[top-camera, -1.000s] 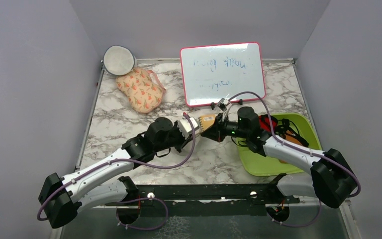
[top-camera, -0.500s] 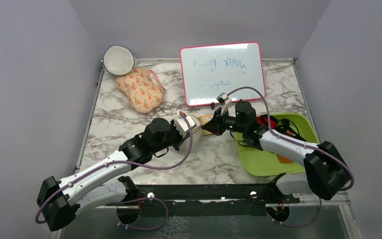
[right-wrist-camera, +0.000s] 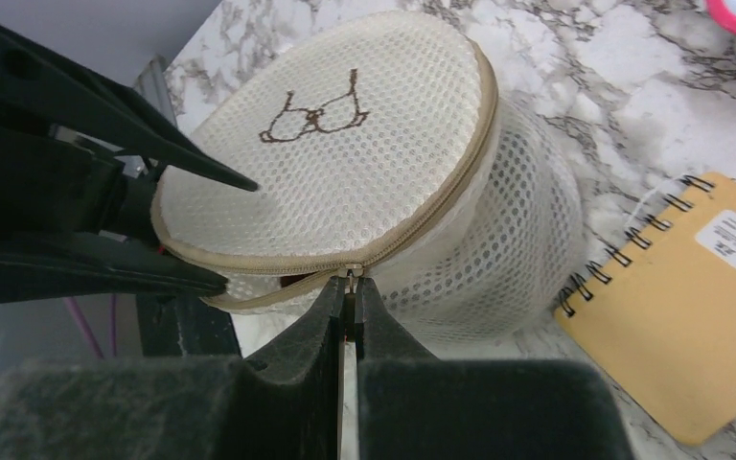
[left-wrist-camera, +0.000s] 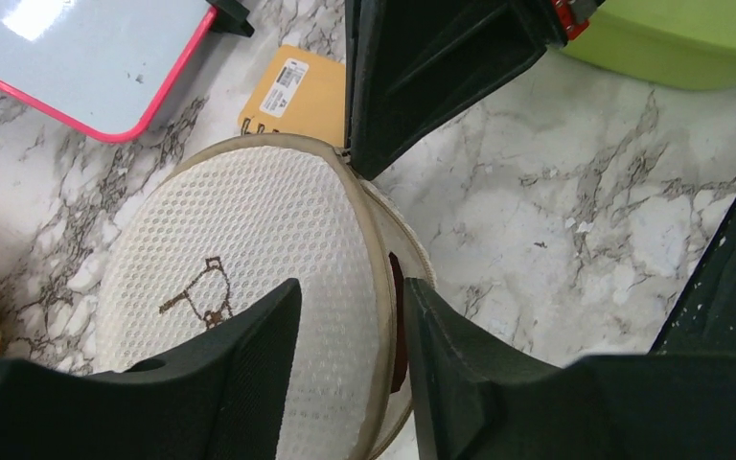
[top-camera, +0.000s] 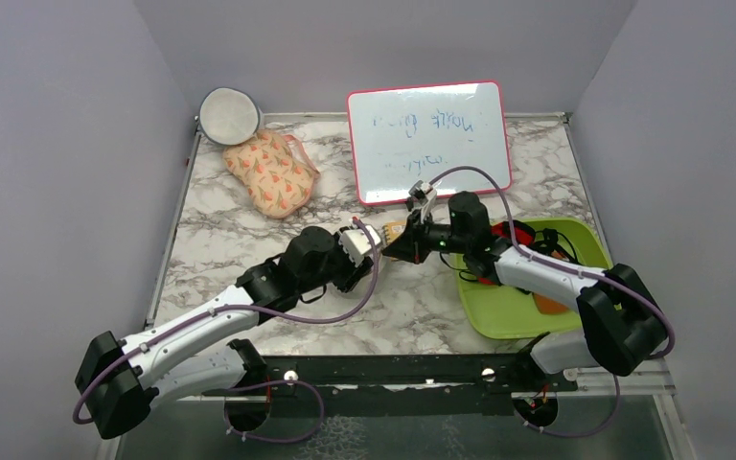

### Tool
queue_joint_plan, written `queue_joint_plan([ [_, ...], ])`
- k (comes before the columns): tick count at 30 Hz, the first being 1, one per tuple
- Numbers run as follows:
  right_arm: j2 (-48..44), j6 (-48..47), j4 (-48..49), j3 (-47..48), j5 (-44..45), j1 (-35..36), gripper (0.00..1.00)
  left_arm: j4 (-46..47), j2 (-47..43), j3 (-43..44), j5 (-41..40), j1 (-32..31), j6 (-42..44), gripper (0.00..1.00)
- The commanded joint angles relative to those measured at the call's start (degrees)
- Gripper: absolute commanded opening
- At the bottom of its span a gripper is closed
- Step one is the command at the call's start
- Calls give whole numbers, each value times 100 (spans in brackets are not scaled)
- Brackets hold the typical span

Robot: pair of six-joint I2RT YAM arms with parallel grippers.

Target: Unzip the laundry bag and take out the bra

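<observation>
Two grippers flank the laundry bag [left-wrist-camera: 249, 240], mid-table. Right gripper [right-wrist-camera: 350, 287] is pinched shut on the zipper pull [right-wrist-camera: 351, 275] at the rim seam. Left gripper [left-wrist-camera: 350, 287] straddles the same rim a little further along, jaws part open, contact unclear. Zip curves round the rim, so pull along it. Notepad [right-wrist-camera: 700, 316] just behind, green tray [top-camera: 527, 321] to the right, bare marble nearside.

White-shelled arms [top-camera: 192, 331] with bulky black joints, looping purple cables [top-camera: 378, 264], matte black wedge-shaped fingers [left-wrist-camera: 240, 374].

One laundry bag [right-wrist-camera: 345, 163], one notepad [right-wrist-camera: 695, 316]
</observation>
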Motion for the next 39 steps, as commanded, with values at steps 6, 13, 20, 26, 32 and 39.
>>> queue_joint_plan([
  [6,-108,283,339,31,-221,592,1,-46,131,175,-19,2,-66,39],
  [13,-219,314,446,-49,-57,836,1,-31,201,170,37,-1,-61,26],
  [20,-398,254,161,-68,376,828,1,-32,128,160,-41,-1,-43,8],
  [26,-543,190,15,-107,847,828,1,-20,86,135,-84,-4,-30,0],
  [32,-663,206,-255,-187,1567,734,1,9,-22,97,-136,-8,-16,0],
  [39,-706,250,-348,-327,1428,191,1,39,-296,49,-440,-10,-11,0],
])
